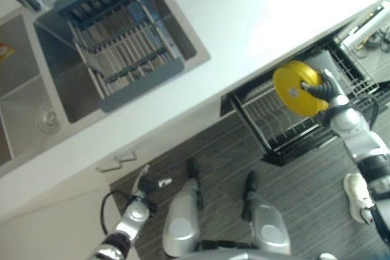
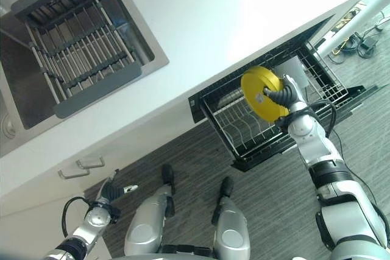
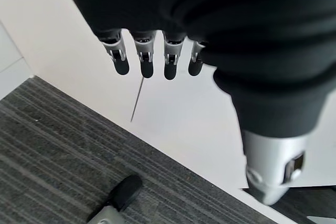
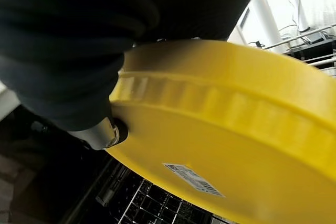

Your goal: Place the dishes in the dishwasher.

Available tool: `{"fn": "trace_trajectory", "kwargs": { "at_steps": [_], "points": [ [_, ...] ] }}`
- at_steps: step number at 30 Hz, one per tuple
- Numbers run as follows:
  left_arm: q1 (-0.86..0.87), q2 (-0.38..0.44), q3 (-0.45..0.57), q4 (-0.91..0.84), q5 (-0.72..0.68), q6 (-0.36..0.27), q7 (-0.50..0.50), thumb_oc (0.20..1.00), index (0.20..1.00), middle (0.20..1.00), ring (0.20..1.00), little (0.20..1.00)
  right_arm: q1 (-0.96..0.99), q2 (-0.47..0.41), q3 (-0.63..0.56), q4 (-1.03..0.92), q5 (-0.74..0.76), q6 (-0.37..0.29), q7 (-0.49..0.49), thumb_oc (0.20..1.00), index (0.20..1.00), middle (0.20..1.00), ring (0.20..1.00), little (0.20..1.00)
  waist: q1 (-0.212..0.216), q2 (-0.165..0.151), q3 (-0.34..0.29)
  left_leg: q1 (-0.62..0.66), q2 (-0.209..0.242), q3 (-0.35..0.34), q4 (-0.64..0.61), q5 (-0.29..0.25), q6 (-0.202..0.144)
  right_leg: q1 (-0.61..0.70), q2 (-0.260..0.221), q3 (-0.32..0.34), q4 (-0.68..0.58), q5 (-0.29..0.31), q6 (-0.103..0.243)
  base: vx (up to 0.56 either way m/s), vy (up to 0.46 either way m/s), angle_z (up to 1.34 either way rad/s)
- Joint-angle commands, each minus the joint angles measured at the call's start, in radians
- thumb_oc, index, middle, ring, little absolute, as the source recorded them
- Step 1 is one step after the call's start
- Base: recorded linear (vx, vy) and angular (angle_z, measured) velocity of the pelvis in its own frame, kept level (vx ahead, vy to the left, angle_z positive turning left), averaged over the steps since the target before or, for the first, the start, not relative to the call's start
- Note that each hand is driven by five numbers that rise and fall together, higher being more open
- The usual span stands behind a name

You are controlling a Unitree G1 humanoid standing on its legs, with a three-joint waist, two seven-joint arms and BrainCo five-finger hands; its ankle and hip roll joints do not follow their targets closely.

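I see a big white counter [image 1: 244, 22] with a sink [image 1: 36, 108] that has a grey drying rack [image 1: 122, 41] in it. Under the counter, the dishwasher's wire rack [image 2: 244, 129] is pulled out. My right hand [image 2: 281, 97] grips a yellow plate [image 2: 262, 94] on its edge, just above that rack. My left hand [image 3: 152, 56] hangs low by the cupboard [image 1: 55, 211], fingers straight, holding nothing.

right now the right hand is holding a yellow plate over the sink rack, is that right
Not quite: the right hand holds the yellow plate over the pulled-out dishwasher rack, not the sink rack. The right eye view shows it.
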Motion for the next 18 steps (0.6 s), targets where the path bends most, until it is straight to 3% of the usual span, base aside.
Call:
{"fn": "trace_trajectory", "kwargs": {
  "at_steps": [1, 4, 5, 9, 12, 13, 14, 18],
  "points": [
    [-0.005, 0.012, -0.012, -0.021, -0.057, -0.011, 0.006, 1.000, 1.000, 1.000, 1.000, 1.000, -0.064, -0.077, 0.036, 0.016, -0.052, -0.019, -0.032, 0.200, 0.200, 0.200, 0.200, 0.200, 0.031, 0.000, -0.048, -0.044, 0.010, -0.089, 0.129, -0.137, -0.012, -0.116, -0.009, -0.008, 0.255, -0.167, -0.022, 0.02, 0.032, 0.13],
    [-0.019, 0.021, -0.016, -0.019, -0.088, -0.005, 0.011, 1.000, 1.000, 1.000, 1.000, 1.000, -0.137, -0.075, 0.085, 0.112, -0.100, 0.008, -0.064, 0.200, 0.200, 0.200, 0.200, 0.200, 0.053, -0.012, -0.034, -0.062, 0.006, -0.102, 0.145, -0.142, -0.009, -0.123, -0.006, -0.013, 0.266, -0.165, -0.020, 0.05, 0.033, 0.11],
    [-0.032, 0.029, -0.024, -0.015, -0.093, -0.014, 0.015, 1.000, 1.000, 1.000, 1.000, 1.000, -0.180, -0.064, 0.121, 0.173, -0.172, 0.028, -0.108, 0.200, 0.200, 0.200, 0.200, 0.200, 0.068, -0.026, -0.027, -0.077, 0.003, -0.107, 0.152, -0.146, -0.005, -0.128, -0.004, -0.019, 0.265, -0.161, -0.017, 0.04, -0.019, 0.19],
    [-0.053, 0.034, -0.035, -0.020, -0.118, -0.034, 0.021, 1.000, 1.000, 1.000, 1.000, 1.000, -0.229, -0.041, 0.186, 0.258, -0.262, 0.077, -0.222, 0.200, 0.200, 0.200, 0.200, 0.200, 0.087, -0.026, -0.009, -0.110, -0.004, -0.112, 0.165, -0.146, 0.002, -0.151, -0.003, -0.028, 0.278, -0.157, -0.015, 0.01, -0.015, 0.10],
    [-0.073, 0.028, -0.055, -0.030, -0.140, -0.068, 0.022, 1.000, 1.000, 1.000, 1.000, 1.000, -0.282, -0.017, 0.225, 0.328, -0.349, 0.096, -0.388, 0.200, 0.200, 0.200, 0.200, 0.200, 0.099, -0.005, -0.005, -0.172, -0.012, -0.120, 0.179, -0.140, 0.009, -0.213, -0.009, -0.034, 0.313, -0.159, -0.016, -0.02, 0.012, 0.12],
    [-0.073, 0.028, -0.055, -0.030, -0.140, -0.068, 0.022, 1.000, 1.000, 1.000, 1.000, 1.000, -0.282, -0.017, 0.225, 0.328, -0.349, 0.096, -0.388, 0.200, 0.200, 0.200, 0.200, 0.200, 0.099, -0.005, -0.005, -0.172, -0.012, -0.120, 0.179, -0.140, 0.009, -0.213, -0.009, -0.034, 0.313, -0.159, -0.016, -0.10, 0.035, 0.21],
    [-0.087, 0.021, -0.085, -0.040, -0.155, -0.084, 0.030, 1.000, 1.000, 1.000, 1.000, 1.000, -0.338, -0.015, 0.246, 0.359, -0.409, 0.148, -0.562, 0.200, 0.200, 0.200, 0.200, 0.200, 0.104, 0.023, -0.005, -0.244, -0.023, -0.126, 0.189, -0.132, 0.013, -0.293, -0.016, -0.033, 0.358, -0.167, -0.017, -0.10, 0.036, 0.08],
    [-0.083, 0.005, -0.123, -0.030, -0.164, -0.106, 0.022, 1.000, 1.000, 1.000, 1.000, 1.000, -0.365, -0.009, 0.272, 0.383, -0.462, 0.180, -0.689, 0.200, 0.200, 0.200, 0.200, 0.200, 0.105, 0.050, -0.005, -0.314, -0.036, -0.138, 0.205, -0.124, 0.012, -0.369, -0.023, -0.029, 0.394, -0.174, -0.020, -0.06, 0.052, 0.02]
  ]
}}
